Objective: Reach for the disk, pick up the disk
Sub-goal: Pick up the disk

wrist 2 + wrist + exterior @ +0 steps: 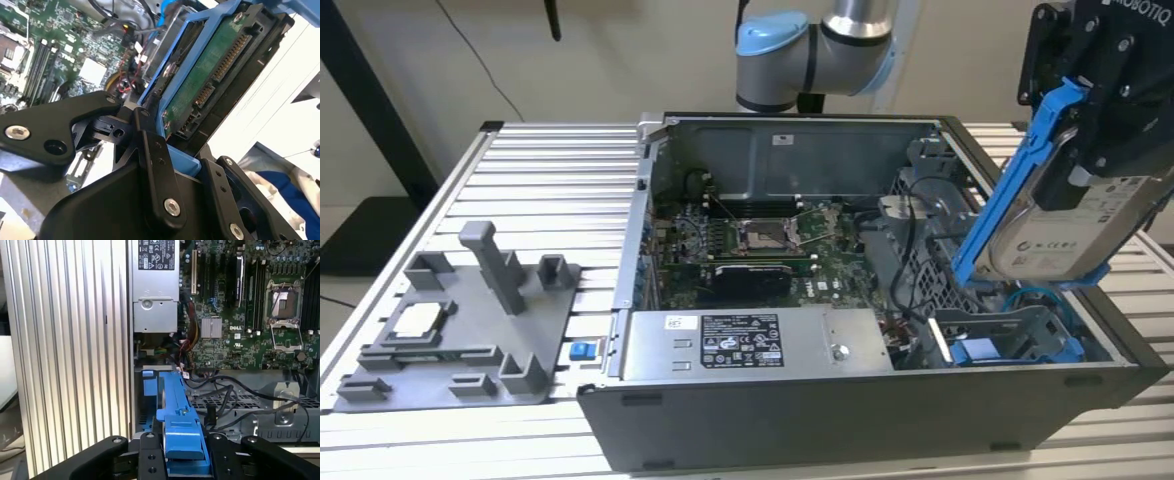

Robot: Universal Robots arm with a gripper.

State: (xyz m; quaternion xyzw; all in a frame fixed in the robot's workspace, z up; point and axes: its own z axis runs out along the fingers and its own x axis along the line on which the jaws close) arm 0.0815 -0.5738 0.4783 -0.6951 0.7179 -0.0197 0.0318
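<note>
A plain beige wall (587,60) stands behind the ribbed aluminium table (547,180); floor possibly pale.

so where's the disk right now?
At the exterior view's right, the disk hangs tilted in the gripper, above the open computer case's blue drive bay.

Robotics lab — ribbed aluminium bench (547,160), opened computer case (854,420), grey fixture tray (454,340)

A ribbed silver aluminium table top (547,170) is seen in the exterior view, and its slats also appear in the first wrist view. An open grey metal computer case (854,420) is set on it. Towards the exterior view's left, a grey plastic fixture tray (460,340) with upright posts is laid on the slats, with a small blue block (582,350) between tray and case.
</note>
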